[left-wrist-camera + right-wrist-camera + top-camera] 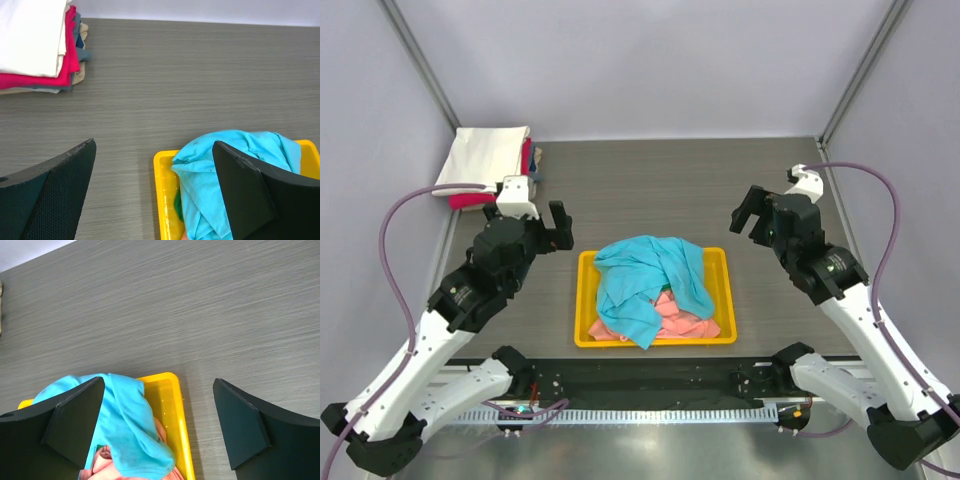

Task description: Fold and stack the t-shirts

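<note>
A crumpled turquoise-blue t-shirt (650, 280) lies on top of a salmon-pink one (675, 318) in a yellow tray (584, 300); a bit of green cloth (178, 204) shows under the blue. It also shows in the left wrist view (225, 160) and in the right wrist view (127, 425). A folded stack, cream-white on top (485, 152) with red below (470, 200), sits at the far left corner. My left gripper (558, 226) is open and empty, above the table left of the tray. My right gripper (748, 215) is open and empty, right of the tray.
Grey walls enclose the table, with metal posts at the far corners. The folded stack (35, 45) holds several more shirts, blue-grey and beige, under the red one. Bare grey wood-grain table (670, 190) lies between the stack and the tray.
</note>
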Available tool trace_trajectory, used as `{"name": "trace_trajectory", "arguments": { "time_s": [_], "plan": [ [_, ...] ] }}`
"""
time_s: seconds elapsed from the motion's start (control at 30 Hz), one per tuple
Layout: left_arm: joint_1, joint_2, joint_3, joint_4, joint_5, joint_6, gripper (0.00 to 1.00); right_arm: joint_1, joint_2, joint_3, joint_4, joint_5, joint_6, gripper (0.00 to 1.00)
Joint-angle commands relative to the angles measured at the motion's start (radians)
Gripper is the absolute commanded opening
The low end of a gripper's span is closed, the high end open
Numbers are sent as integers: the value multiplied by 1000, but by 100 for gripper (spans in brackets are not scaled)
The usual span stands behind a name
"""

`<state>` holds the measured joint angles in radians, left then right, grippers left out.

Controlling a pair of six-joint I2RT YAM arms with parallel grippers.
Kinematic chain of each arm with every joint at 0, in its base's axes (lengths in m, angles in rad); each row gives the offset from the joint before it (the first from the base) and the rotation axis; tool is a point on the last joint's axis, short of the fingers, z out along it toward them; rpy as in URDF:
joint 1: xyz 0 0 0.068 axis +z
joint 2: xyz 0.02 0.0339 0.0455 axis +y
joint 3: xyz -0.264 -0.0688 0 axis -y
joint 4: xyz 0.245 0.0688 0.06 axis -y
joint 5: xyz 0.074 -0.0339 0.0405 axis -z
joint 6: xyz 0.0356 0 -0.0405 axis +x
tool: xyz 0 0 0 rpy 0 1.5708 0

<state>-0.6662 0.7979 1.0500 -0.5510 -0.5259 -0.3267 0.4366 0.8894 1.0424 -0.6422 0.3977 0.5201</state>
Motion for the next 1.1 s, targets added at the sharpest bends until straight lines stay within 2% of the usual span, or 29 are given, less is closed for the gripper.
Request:
{"name": "trace_trajectory", "arguments": {
  "time_s": [0.0,0.1,0.17,0.23,0.3,0.33,0.4,0.5,0.67,0.77,0.8,0.87,0.9,0.93,0.97,1.0,1.07],
  "plan": [
    [2,-46,-10,94,14,25,100,-1,6,-16,85,-77,-32,96],
    [10,-116,-115,188,47,47,100,8,23,-53,131,-207,-37,96],
    [28,-146,-145,210,160,63,100,30,42,-74,153,-270,-22,96],
    [47,-166,-160,230,199,63,100,98,77,-110,191,-275,-5,96],
    [53,-140,-157,226,182,37,100,202,136,-125,208,-226,1,96],
    [62,-122,-148,211,128,23,100,238,161,-125,208,-197,7,95],
    [69,-45,-92,122,66,8,100,298,235,-127,204,-163,26,91],
    [71,-5,-53,56,-11,17,100,318,298,-136,205,-163,44,90],
    [73,-58,-100,101,-11,41,100,324,393,-154,229,-163,43,86],
    [73,-87,-120,126,-13,58,100,324,439,-147,243,-168,37,71],
    [73,-88,-122,126,-14,61,100,324,447,-145,246,-168,35,61],
    [73,-88,-123,128,-17,66,100,324,462,-139,260,-175,25,51],
    [73,-88,-123,126,-19,67,100,324,468,-133,262,-177,18,37],
    [73,-89,-123,126,-20,67,100,324,471,-124,260,-175,11,29],
    [73,-88,-123,126,-20,69,100,324,477,-95,260,-175,-9,10],
    [73,-88,-123,125,-19,69,100,324,476,-75,257,-175,-20,1],
    [73,-85,-122,123,-22,74,100,324,474,18,236,-163,-55,1]
  ]
}}
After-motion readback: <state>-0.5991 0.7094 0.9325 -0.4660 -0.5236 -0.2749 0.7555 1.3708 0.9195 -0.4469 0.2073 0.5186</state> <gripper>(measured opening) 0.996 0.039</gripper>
